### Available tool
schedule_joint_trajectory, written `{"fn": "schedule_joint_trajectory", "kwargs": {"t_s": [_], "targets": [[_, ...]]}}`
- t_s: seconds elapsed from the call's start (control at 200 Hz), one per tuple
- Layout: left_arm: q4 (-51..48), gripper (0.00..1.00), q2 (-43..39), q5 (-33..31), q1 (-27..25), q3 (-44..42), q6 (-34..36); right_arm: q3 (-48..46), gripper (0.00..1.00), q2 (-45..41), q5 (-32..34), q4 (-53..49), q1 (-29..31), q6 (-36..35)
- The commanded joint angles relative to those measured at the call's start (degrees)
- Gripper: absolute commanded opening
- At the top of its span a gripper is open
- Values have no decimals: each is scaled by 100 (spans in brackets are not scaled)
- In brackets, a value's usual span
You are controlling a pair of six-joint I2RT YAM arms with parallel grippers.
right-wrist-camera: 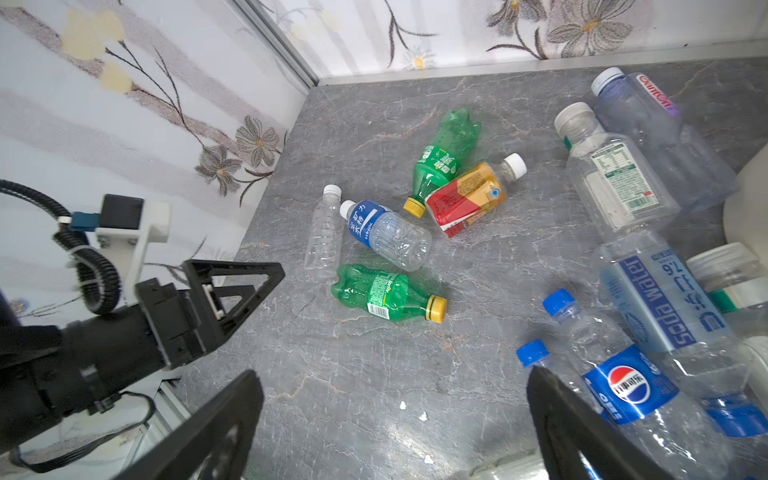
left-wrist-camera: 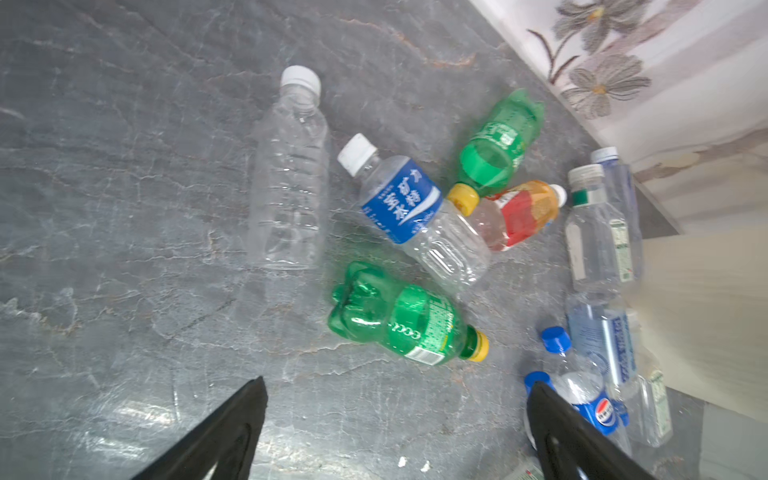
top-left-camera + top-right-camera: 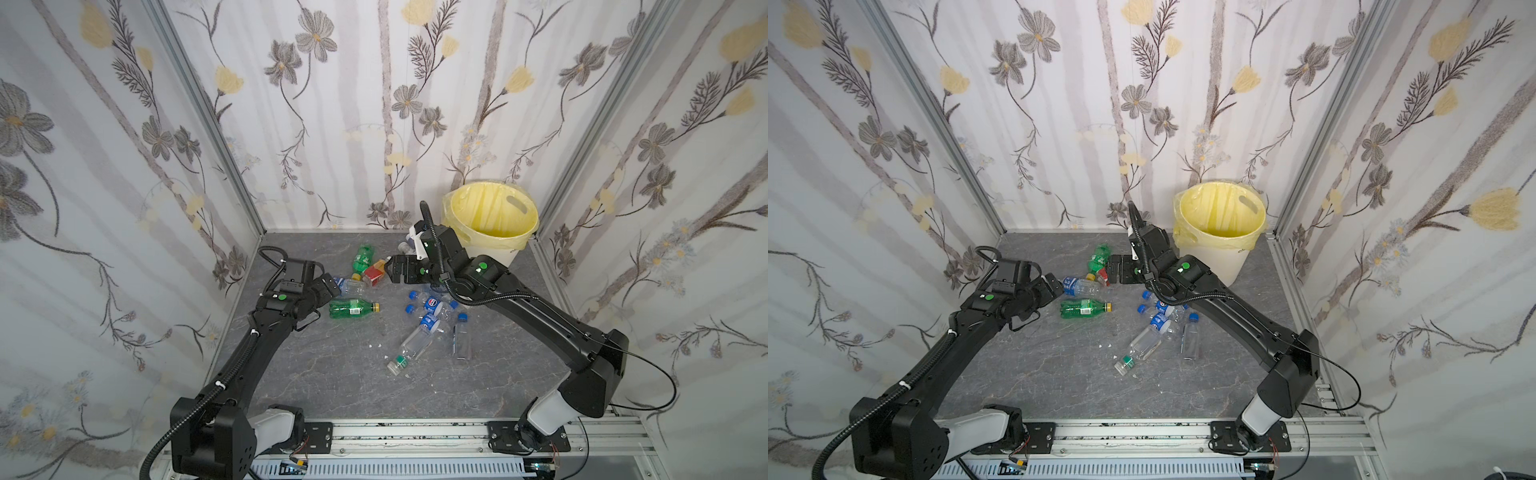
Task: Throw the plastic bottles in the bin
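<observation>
Several plastic bottles lie on the grey floor. A green one (image 3: 353, 308) (image 2: 407, 320) is beside a blue-labelled clear one (image 3: 351, 286) (image 2: 415, 212). Behind them are another green one (image 3: 363, 255) and an orange-red one (image 3: 376, 272) (image 1: 465, 199). A heap of blue-capped clear ones (image 3: 432, 309) (image 3: 1163, 318) lies under my right arm. The cream bin (image 3: 494, 253) (image 3: 1221, 262), lined in yellow, stands at the back right. My left gripper (image 3: 332, 289) (image 2: 399, 382) is open and empty by the blue-labelled bottle. My right gripper (image 3: 390, 269) (image 1: 394, 372) is open and empty beside the orange-red bottle.
Flowered walls with metal corner posts close in the floor on three sides. An unlabelled clear bottle (image 2: 291, 178) lies left of the blue-labelled one. Small white scraps (image 1: 411, 409) dot the floor. A metal rail (image 3: 415, 436) carries both arm bases at the front.
</observation>
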Motion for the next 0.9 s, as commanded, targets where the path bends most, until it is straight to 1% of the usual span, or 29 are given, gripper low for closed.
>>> {"fn": "schedule_joint_trajectory", "kwargs": {"t_s": [0.0, 0.04, 0.05, 0.065, 0.2, 0.36, 0.56, 0.649, 0.659, 0.674, 0.784, 0.894], "targets": [[-13, 100, 139, 37, 259, -131, 235, 203, 100, 235, -125, -79, 69, 76], [-13, 100, 291, 30, 348, -160, 340, 254, 100, 319, -135, -78, 69, 44], [-13, 100, 318, 29, 373, -168, 365, 271, 100, 342, -141, -76, 197, 42], [-14, 100, 355, 22, 413, -180, 400, 299, 100, 378, -158, -81, 237, 24], [-4, 100, 717, 35, 688, -135, 716, 519, 100, 643, -277, -154, 249, -85], [-2, 100, 1425, -82, 756, 212, 1110, 581, 100, 886, -437, -127, 232, -205], [11, 90, 2232, -173, 767, 787, 1367, 816, 100, 1185, -647, -107, 152, -215], [10, 88, 2521, -208, 767, 987, 1446, 917, 100, 1317, -833, -108, 157, -215], [6, 87, 2548, -208, 767, 1006, 1457, 927, 100, 1330, -859, -116, 19, -214], [13, 87, 2588, -208, 767, 1035, 1471, 944, 100, 1348, -886, -118, -34, -214], [4, 81, 2962, -206, 767, 1241, 1643, 991, 100, 1419, -930, -104, -126, -206], [-5, 79, 3219, -396, 767, 1378, 1793, 1030, 100, 1507, -1011, -96, -215, -179]]}}
